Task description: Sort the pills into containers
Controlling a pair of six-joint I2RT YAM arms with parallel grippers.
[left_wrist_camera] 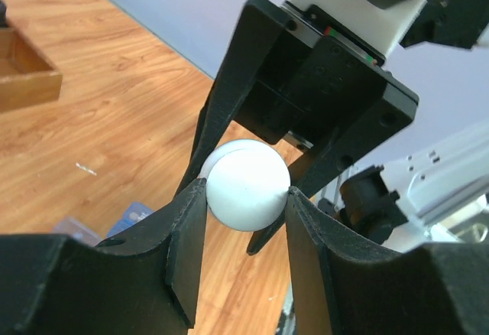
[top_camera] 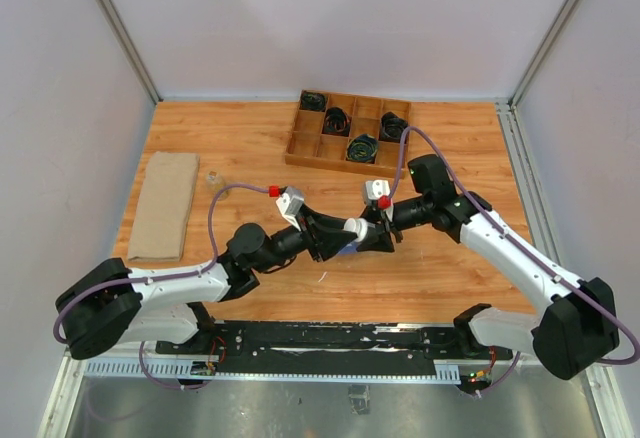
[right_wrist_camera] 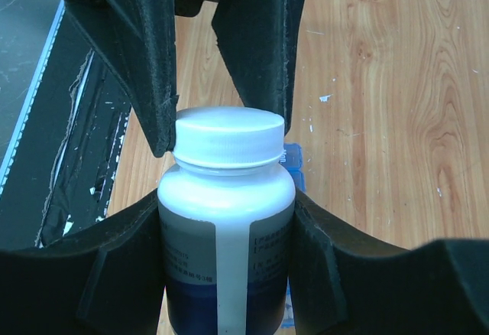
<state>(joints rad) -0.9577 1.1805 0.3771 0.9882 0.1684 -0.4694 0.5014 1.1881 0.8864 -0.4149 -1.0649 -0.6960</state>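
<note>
This looks like a robotics lab cell. Plain pale panels (top_camera: pixel 330 18) in aluminium posts (top_camera: pixel 118 28) close the space left of, right of and beyond the left gripper (top_camera: pixel 350 230) and right gripper (top_camera: pixel 367 236). Under them lies a wooden table (top_camera: pixel 250 148); in front of them, a black mounting rail (top_camera: pixel 330 338) holds both arm bases (top_camera: pixel 490 326).

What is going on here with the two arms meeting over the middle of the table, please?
The right gripper holds a small white bottle by its body above the wooden table. The left gripper has closed its fingers on the bottle's white cap, apparently to unscrew it; the cap is on the bottle. The blue pill organizer lies on the table just beneath them. No pills are visible.
</note>
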